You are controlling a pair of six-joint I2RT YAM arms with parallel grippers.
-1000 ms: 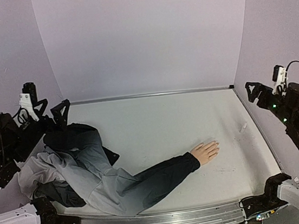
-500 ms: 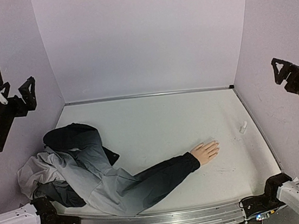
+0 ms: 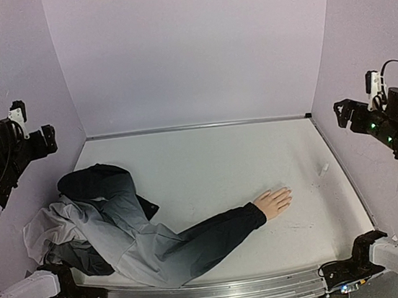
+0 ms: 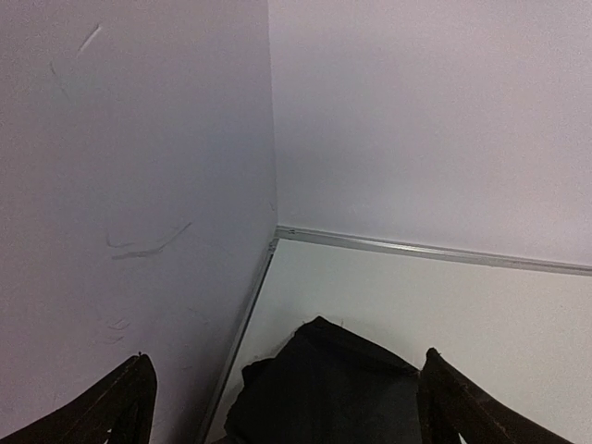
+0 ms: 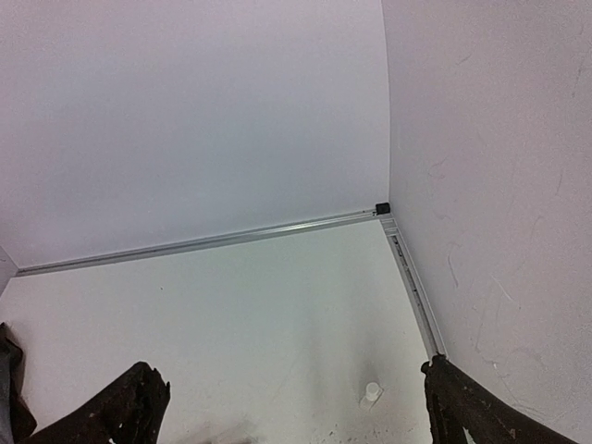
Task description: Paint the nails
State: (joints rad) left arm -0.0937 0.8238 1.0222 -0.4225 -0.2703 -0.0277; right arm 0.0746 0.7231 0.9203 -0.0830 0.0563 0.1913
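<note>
The pale peach mannequin hand (image 3: 273, 202) lies palm down on the table at the end of a dark sleeve (image 3: 217, 235), its fingers spread toward the right. Its nails are too small to make out. A small white bottle (image 3: 324, 169) stands near the right wall and also shows in the right wrist view (image 5: 371, 395). My left gripper (image 3: 44, 141) is raised by the left wall, open and empty; its wrist view shows dark cloth (image 4: 324, 388) below its open gripper (image 4: 287, 407). My right gripper (image 3: 341, 112) is raised by the right wall, open and empty (image 5: 296, 407).
A grey and black jacket (image 3: 100, 230) is bunched at the table's left side. A metal rail (image 3: 196, 127) runs along the back wall, and another rail (image 3: 202, 294) runs along the front edge. Lilac walls close in the left, back and right.
Both arms have swung about over the last second. Since half a second ago both grippers have come lower and inward, off the frame edges. The hand, jacket and bottle have not moved.
</note>
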